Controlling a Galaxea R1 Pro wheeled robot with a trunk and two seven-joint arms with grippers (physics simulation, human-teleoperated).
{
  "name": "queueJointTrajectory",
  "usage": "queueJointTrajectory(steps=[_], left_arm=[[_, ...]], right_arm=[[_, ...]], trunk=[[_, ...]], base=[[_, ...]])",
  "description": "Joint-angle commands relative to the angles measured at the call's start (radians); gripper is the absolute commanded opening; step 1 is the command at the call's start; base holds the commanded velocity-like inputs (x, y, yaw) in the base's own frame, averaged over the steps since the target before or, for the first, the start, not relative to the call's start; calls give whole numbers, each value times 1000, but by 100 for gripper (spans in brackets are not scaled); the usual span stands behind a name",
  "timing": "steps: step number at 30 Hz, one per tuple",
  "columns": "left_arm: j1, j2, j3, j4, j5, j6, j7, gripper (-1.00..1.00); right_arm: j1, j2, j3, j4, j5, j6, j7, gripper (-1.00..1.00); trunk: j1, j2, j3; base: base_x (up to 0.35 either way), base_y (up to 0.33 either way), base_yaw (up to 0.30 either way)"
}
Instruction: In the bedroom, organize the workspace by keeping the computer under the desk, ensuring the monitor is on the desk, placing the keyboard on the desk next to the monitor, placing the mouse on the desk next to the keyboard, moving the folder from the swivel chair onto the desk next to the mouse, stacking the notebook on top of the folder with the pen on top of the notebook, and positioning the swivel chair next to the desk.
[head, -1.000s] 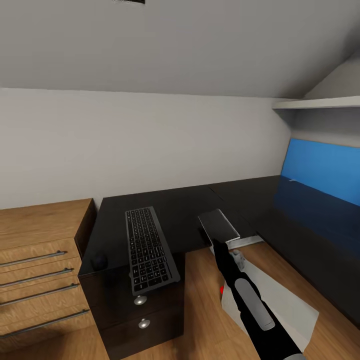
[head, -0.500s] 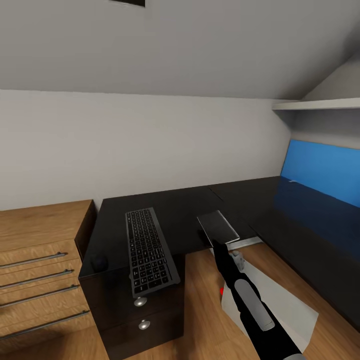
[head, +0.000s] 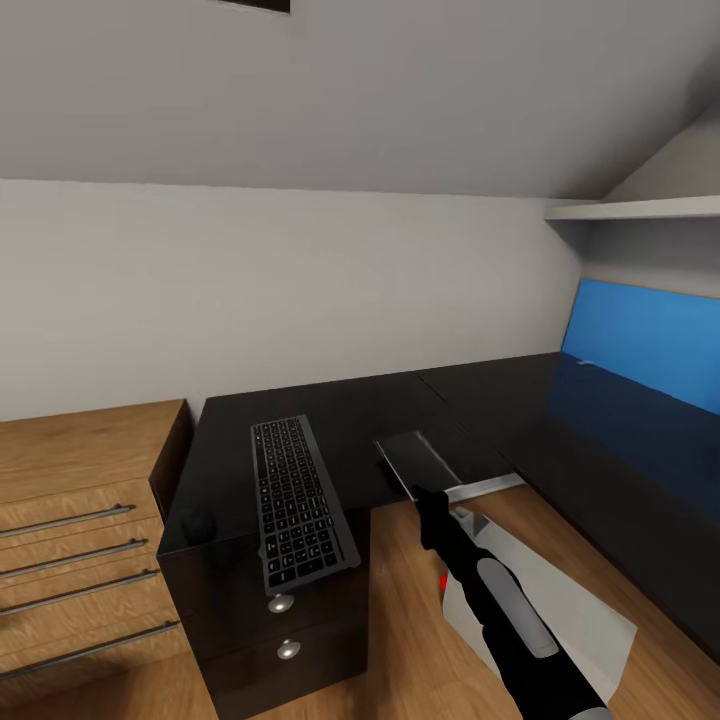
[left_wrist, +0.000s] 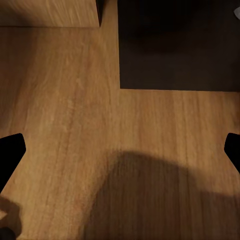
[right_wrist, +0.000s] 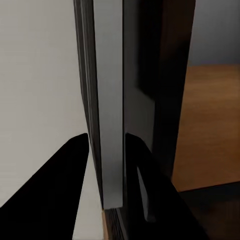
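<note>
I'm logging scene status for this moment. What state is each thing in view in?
Keyboard: flat on the desk, overhanging its front edge.
Mouse: on the desk, left of the keyboard.
Folder: clamped edge-on in the right gripper, above the desk edge.
Left gripper: open, over bare floor.
Desk drawers: shut.
Wooden dresser: drawers shut.

Your keyboard (head: 298, 502) lies flat on the black desk (head: 360, 400), its near end overhanging the edge. The dark mouse (head: 198, 523) sits beside it. The slim grey folder (head: 415, 462) hangs tilted at the desk's edge.
</note>
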Motion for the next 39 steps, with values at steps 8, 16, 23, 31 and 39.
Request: queueJointTrajectory(steps=[8, 16, 23, 31, 39], left_arm=[[0, 1, -5, -1, 11, -7, 6, 100], [0, 1, -5, -1, 11, -7, 6, 100], [0, 1, -5, -1, 11, -7, 7, 100], [0, 1, -5, -1, 11, -8, 7, 100], [0, 1, -5, -1, 11, -8, 7, 100]], right_arm=[[0, -1, 1, -3, -18, 16, -4, -100], [0, 0, 3, -4, -17, 16, -4, -100], [0, 0, 4, -4, -17, 16, -5, -100], [0, 0, 4, -5, -17, 17, -6, 100], [0, 0, 4, -5, -17, 17, -6, 100]], trunk=[[0, 0, -1], [0, 0, -1], [0, 0, -1], [0, 0, -1], [0, 0, -1]], base=[[0, 0, 0], [0, 0, 0], [0, 0, 0], [0, 0, 0], [0, 0, 0]])
